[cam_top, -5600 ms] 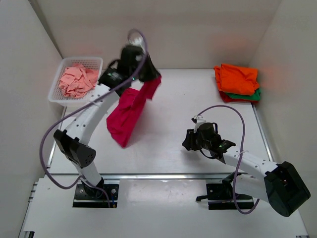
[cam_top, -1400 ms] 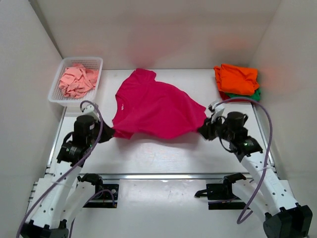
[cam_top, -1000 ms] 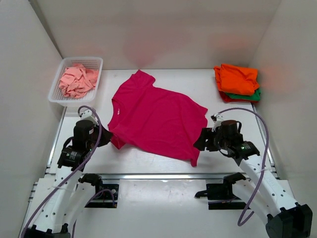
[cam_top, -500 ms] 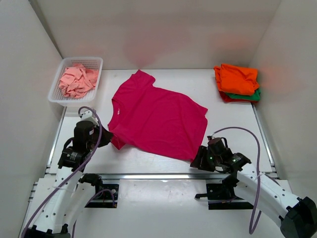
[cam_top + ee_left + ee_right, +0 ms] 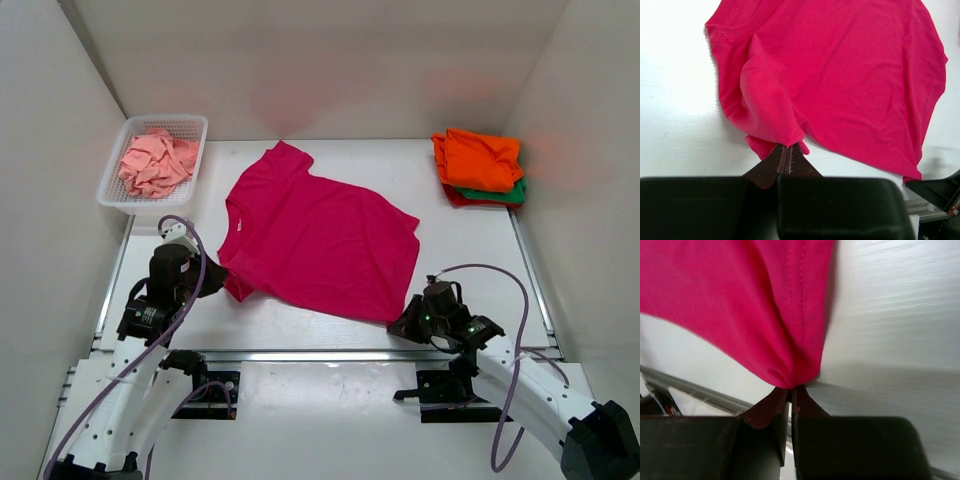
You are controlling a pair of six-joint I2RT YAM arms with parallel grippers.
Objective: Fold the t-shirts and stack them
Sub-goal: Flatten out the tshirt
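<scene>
The magenta-pink t-shirt [image 5: 315,240] lies spread flat in the middle of the table, neck to the left. My left gripper [image 5: 215,276] is shut on its near-left sleeve, seen in the left wrist view [image 5: 786,145] with the cloth [image 5: 840,75] beyond. My right gripper [image 5: 405,322] is shut on the shirt's near-right hem corner, seen in the right wrist view [image 5: 791,388] with the cloth [image 5: 740,300] bunched at the tips. The pale salmon-pink shirt [image 5: 155,162] lies crumpled in the basket. The orange shirt [image 5: 480,158] tops a folded stack over green [image 5: 512,194] and red [image 5: 455,196].
A white mesh basket [image 5: 115,192] stands at the far left by the wall. The folded stack sits at the far right corner. White walls close in left, back and right. The table's metal front rail [image 5: 320,354] runs just near the right gripper.
The shirt, first hanging from the left gripper, was stretched between both grippers and laid flat. The right gripper pulled the hem corner toward the near edge; the left came down toward the near left.
</scene>
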